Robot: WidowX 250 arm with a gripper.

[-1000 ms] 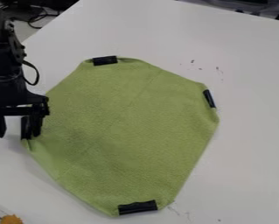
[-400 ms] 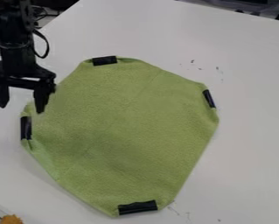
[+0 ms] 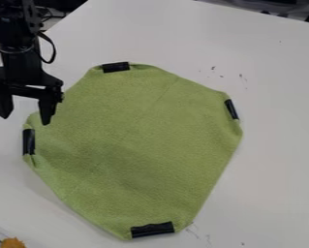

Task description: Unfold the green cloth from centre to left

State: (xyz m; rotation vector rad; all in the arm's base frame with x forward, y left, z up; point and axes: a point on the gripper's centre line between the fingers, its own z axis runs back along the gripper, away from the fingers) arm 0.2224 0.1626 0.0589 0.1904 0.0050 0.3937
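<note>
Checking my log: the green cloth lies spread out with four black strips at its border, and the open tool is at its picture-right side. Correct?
One slip: the camera view shows the open tool at the picture-left side of the green cloth. The cloth does lie spread out, with four black strips at its border.

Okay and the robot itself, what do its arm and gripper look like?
The arm is black, with a thin black cable looping out at its side. The gripper is black too: a flat crossbar with two chunky fingers that narrow toward their tips.
</note>
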